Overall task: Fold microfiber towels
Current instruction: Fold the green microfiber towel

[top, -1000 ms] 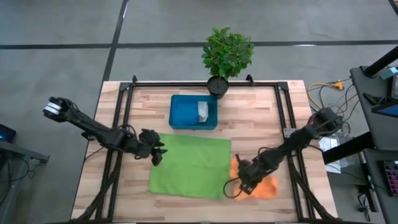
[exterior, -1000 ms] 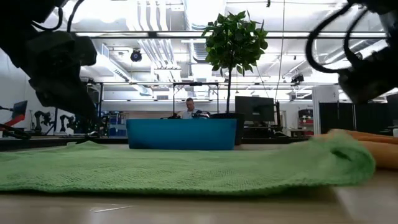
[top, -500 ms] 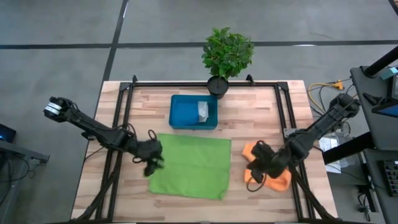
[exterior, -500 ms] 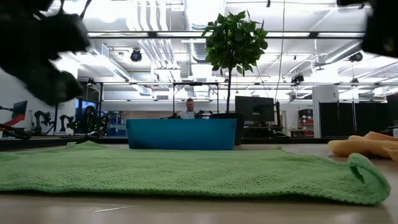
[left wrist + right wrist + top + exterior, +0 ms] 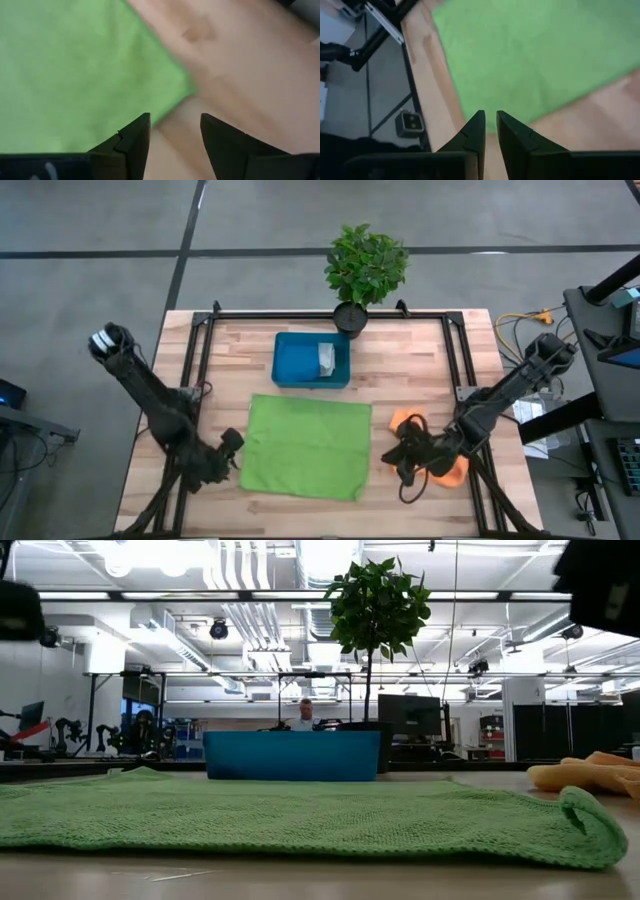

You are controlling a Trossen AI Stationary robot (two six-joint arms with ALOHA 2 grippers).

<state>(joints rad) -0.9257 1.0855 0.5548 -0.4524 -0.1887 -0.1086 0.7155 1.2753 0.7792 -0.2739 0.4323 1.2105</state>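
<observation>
The lime green towel [image 5: 305, 445] lies spread flat on the table, and its right edge curls up a little in the low view [image 5: 590, 825]. My left gripper [image 5: 226, 450] is open and hovers over the towel's near left corner [image 5: 175, 87]. My right gripper [image 5: 405, 456] is open by a narrow gap and empty. It is above the left edge of the crumpled orange towel [image 5: 448, 472] and points toward the green towel [image 5: 530, 55]. The grey-white towel [image 5: 326, 358] lies in the blue tray [image 5: 290, 365]. The bright blue towel is out of view.
A potted plant [image 5: 365, 265] stands at the far edge behind the tray. Black frame rails [image 5: 200, 350] run along the table's left, right and far sides. Bare wood [image 5: 410, 370] shows between the tray and the orange towel.
My right gripper has left the green towel's near right corner, which has dropped from a raised hump to the table, and has gone right over the orange towel. My left gripper has gone from the towel's left edge toward the near edge, to the near left corner.
</observation>
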